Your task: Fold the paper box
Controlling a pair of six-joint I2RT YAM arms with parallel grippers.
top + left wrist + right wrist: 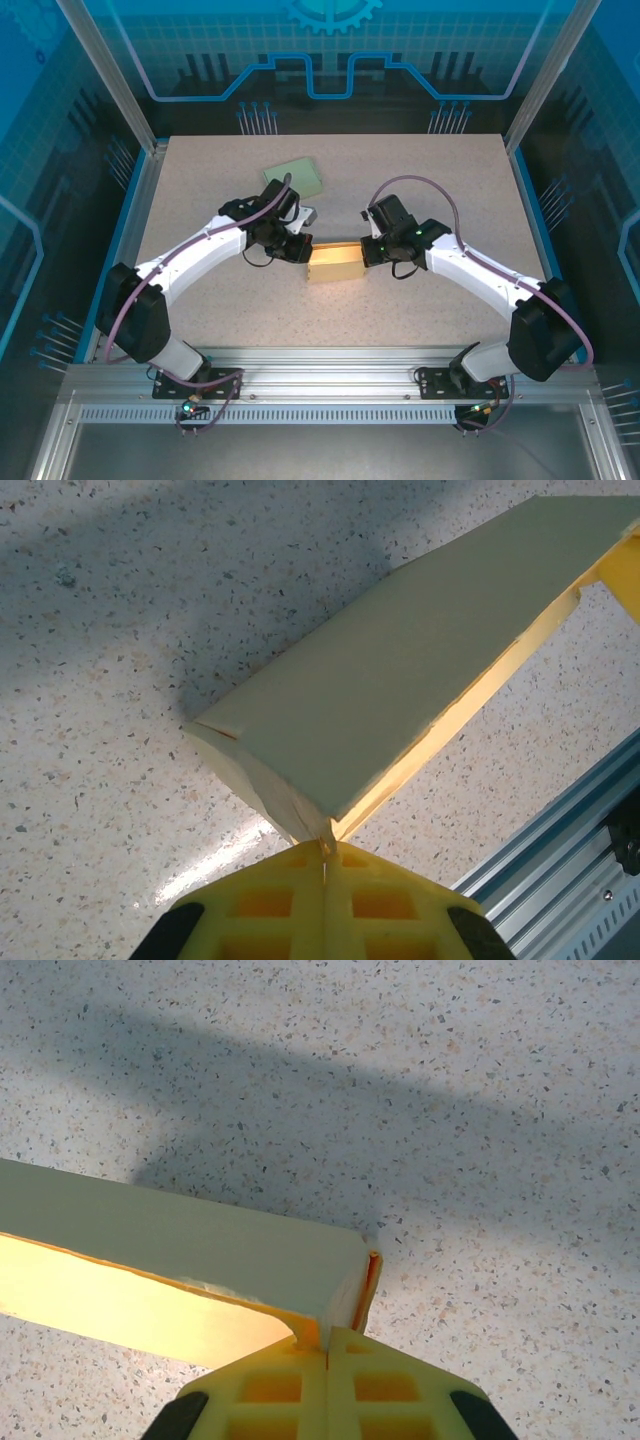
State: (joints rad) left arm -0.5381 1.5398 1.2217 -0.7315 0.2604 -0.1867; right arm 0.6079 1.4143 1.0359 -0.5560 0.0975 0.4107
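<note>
Mid-table: box (335, 262), btw both grippers. Left gripper (326, 862) pinched closed on box corner; right gripper (328, 1345) same, opposite end. Risk: uneven pull tears paper, or thin edge slips out.

The table (420, 310) is pale beige, flecked all over with fine dark and orange-brown specks. The box (335, 262) looks tan-yellow from above. Close up, its outer faces are a dull pale olive, and its inner faces and cut edges are a bright, glowing yellow. A separate sheet (295, 177) is pale green. The arms (200, 250) are white with black joints, and the cables (437, 184) on them are purple. The left gripper (326, 852) and right gripper (327, 1345) are yellow plastic moulded in a grid of square hollows, with black corners. The walls (60, 150) are deep blue with a fine grid and bright cyan line-work. The rail (330, 365) is silver.
</note>
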